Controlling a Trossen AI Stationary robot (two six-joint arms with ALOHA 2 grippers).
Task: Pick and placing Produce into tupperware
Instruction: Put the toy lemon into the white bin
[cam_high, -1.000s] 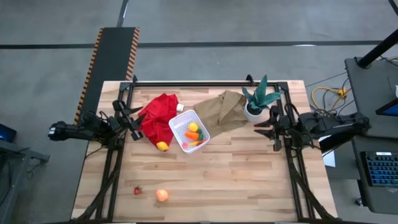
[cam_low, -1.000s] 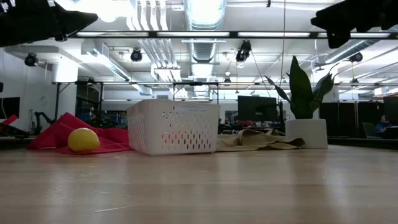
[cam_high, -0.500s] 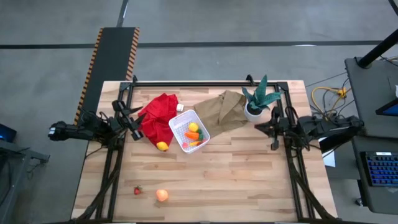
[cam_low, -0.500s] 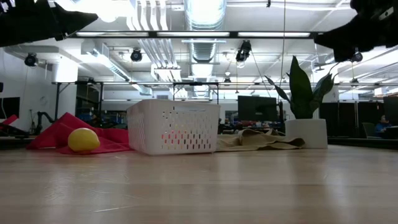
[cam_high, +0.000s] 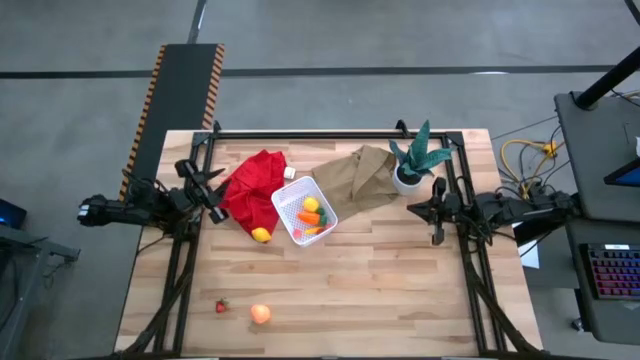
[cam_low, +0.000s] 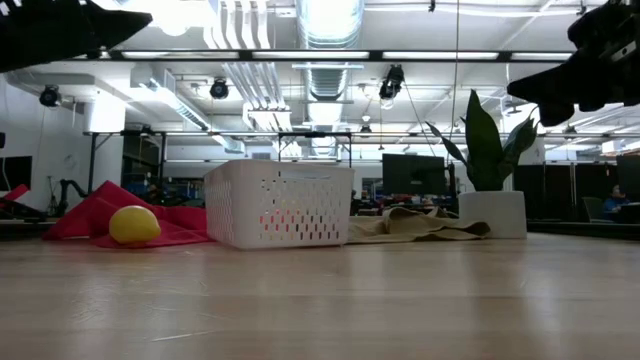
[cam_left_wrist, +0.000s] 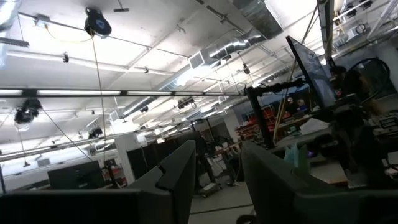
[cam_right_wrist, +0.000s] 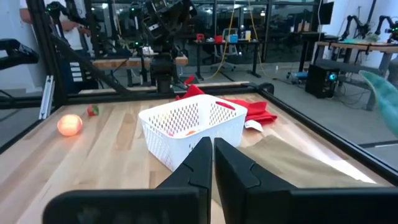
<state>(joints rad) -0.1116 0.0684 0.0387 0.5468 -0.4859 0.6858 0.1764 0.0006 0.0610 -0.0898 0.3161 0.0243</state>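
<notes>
Overhead, the tupperware (cam_high: 303, 212) shows produce (cam_high: 309, 211) (low view hides it); left tool (cam_left_wrist: 211, 180) released, right tool (cam_right_wrist: 212, 163) clenched.

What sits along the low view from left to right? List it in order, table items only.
red cloth → yellow lemon → white tupperware → brown paper bag → potted plant

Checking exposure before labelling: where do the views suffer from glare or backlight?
Low view: ceiling lights flare at the top, leaving both arms black silhouettes; the lemon and tupperware stay readable. Left wrist view: bright ceiling, dark fingers. High view: even light.
</notes>
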